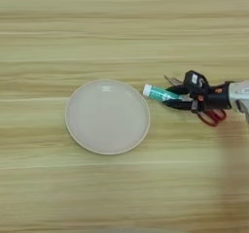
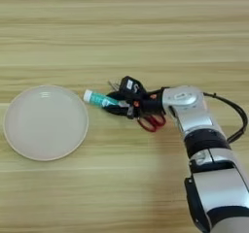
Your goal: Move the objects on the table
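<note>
bare table (image 1: pixel 121 28) lies open further out; red-handled scissors lie right by the gripper, and the plate (image 1: pixel 107 116) blocks the gripper's (image 2: pixel 113 103) left side.

The table (image 1: pixel 121 28) is light wood with horizontal grain stripes and a smooth, faintly sheened finish. The plate (image 1: pixel 78 130) looks glossy beige (ceramic or plastic, hard to tell). The glue stick (image 2: pixel 99 99) seems smooth teal-and-white plastic. The forearm (image 2: pixel 194 115) is brushed silver metal; the gripper (image 2: pixel 116 103) is black plastic.

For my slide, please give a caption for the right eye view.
Right gripper holds teal glue stick beside empty beige plate.
</note>
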`<control>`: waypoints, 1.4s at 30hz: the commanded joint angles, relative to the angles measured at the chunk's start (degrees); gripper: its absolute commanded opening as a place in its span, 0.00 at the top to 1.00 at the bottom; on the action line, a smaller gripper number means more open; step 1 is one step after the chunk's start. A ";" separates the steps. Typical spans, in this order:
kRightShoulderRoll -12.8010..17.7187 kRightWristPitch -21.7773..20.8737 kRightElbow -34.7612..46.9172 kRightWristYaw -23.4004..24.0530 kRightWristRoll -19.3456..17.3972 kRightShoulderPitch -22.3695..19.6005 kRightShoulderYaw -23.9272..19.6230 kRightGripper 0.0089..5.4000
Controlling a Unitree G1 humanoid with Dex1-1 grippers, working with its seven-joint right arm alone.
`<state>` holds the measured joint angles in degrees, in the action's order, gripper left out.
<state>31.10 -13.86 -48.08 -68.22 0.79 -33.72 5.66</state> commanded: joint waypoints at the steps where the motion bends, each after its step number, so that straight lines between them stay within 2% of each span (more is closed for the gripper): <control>1: 2.54 0.44 5.38 1.54 -3.09 -4.96 -3.51 0.69; 8: 2.26 2.44 11.35 0.77 -6.79 -4.24 -6.17 0.69; 13: 1.27 4.95 19.52 -0.18 -9.27 -1.94 -6.22 0.69; 20: -3.48 7.91 27.67 2.66 -8.47 -0.03 -2.89 0.69; 27: -8.79 10.71 34.60 4.63 -7.72 2.57 2.22 0.69; 34: -12.59 11.63 32.92 6.61 -3.91 4.46 7.83 0.69; 38: -13.84 11.26 28.56 7.96 -2.28 4.16 8.94 0.69; 42: -14.35 9.44 23.12 9.66 1.08 3.64 10.82 0.69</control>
<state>16.70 -2.08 -24.80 -61.28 0.72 -26.00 16.51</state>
